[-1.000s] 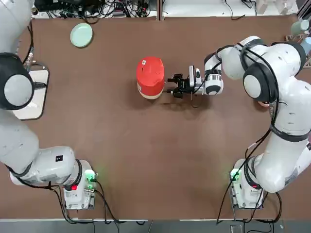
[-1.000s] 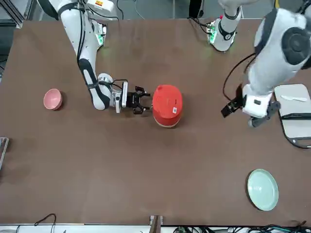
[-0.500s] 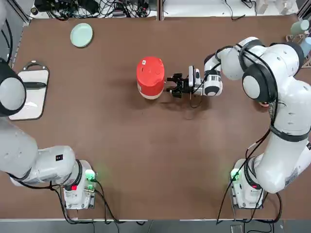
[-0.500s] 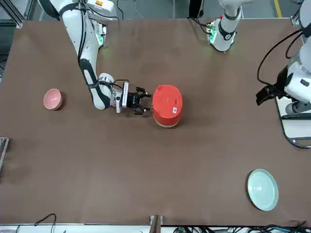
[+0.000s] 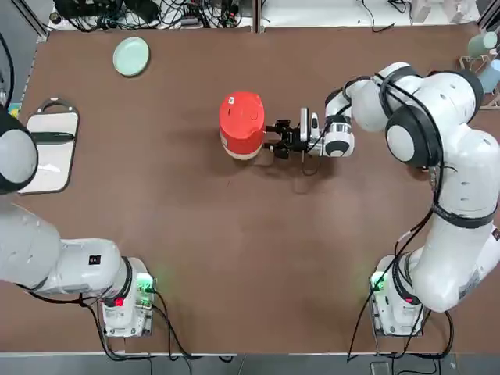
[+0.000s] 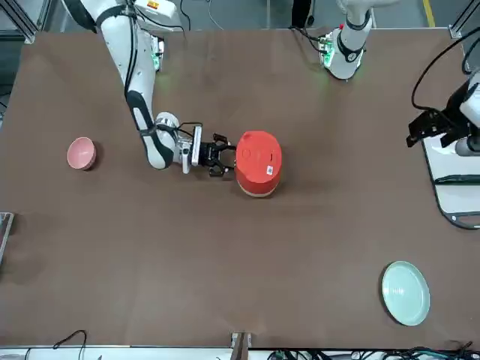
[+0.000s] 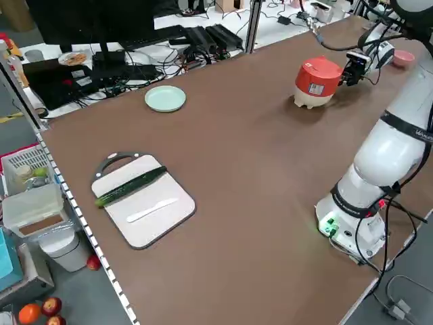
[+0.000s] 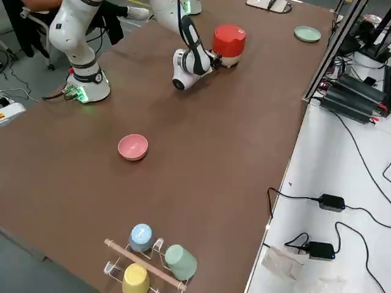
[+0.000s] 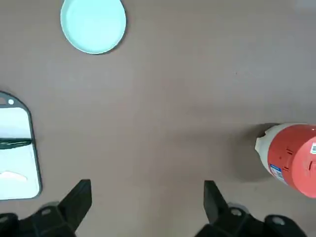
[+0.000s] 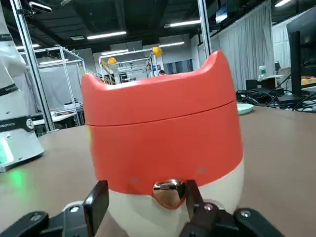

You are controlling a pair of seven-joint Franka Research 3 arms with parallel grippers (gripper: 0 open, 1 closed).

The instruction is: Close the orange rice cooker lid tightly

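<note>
- Brown surface (image 5: 234, 273): carried the orange rice cooker (image 10: 168, 153), upright, well apart from the cutting board (image 7: 142, 200).
- Cooker: stood between the two arms, just beside the right hand (image 10: 147, 185).
- Lid (image 10: 158, 103): down on the body all round, as far as the right wrist view showed. Closing looked mostly or wholly done; tightness could not be told by eye.
- Right hand: low at the cooker's side, fingers apart, clamped on nothing.
- Left hand (image 9: 148, 184): parked on the left side, near the board, fingers apart and with nothing between them.
- Metal front button (image 10: 169, 192): close by the right fingers; whether they touched it, could not tell.
- Lid seam (image 10: 163, 121): a thin line, no gap seen. Left to do, probably: a firm press or latch check, then backing off.
</note>
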